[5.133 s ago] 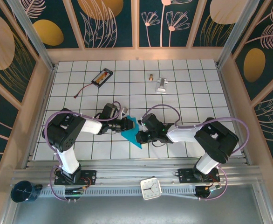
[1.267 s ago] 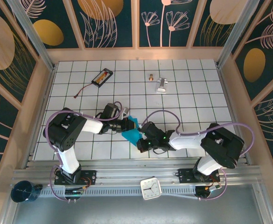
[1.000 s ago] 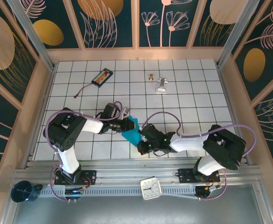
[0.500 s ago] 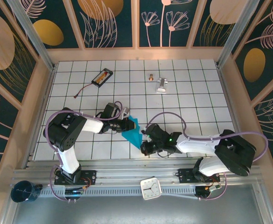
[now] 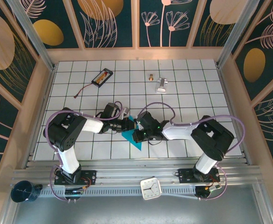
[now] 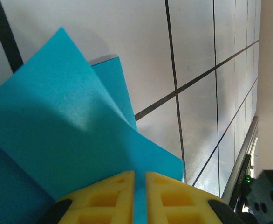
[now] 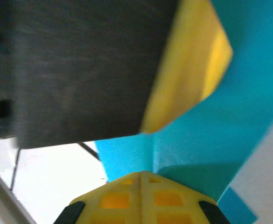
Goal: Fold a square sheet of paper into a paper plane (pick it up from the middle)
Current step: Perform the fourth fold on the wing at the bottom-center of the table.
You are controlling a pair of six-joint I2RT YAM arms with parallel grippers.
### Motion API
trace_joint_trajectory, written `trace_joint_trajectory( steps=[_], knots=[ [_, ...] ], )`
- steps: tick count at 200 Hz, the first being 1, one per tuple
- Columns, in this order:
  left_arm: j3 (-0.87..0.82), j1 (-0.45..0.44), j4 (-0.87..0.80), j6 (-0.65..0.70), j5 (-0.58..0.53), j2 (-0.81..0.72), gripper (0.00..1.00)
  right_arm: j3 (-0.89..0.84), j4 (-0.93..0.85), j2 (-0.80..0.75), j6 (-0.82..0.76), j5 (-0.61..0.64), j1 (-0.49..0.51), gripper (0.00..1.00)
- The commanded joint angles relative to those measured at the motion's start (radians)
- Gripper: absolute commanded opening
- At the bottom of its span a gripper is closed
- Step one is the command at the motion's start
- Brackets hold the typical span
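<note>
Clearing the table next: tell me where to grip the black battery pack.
Likely from above, jaws across the narrow width of the battery pack at mid-length, turned to match its diagonal lie; its cable trails from the near-left end.

Bright, even light from above floods the white desk (image 5: 197, 93); shadows on it are short and soft. Left wrist view: sharp, with a faint shadow across the paper (image 6: 57, 140). Right wrist view: blurred, its near dark mass (image 7: 80, 70) out of focus.
</note>
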Motion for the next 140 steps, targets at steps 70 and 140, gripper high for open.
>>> trace_joint_trajectory(
  steps=[70, 140],
  knots=[
    [-0.031, 0.005, -0.187, 0.054, -0.171, 0.070, 0.14, -0.213, -0.075, -0.106, 0.025, -0.018, 0.046, 0.00],
    [-0.031, 0.005, -0.189, 0.054, -0.172, 0.076, 0.14, -0.226, -0.164, -0.285, 0.046, 0.031, 0.081, 0.00]
  ],
)
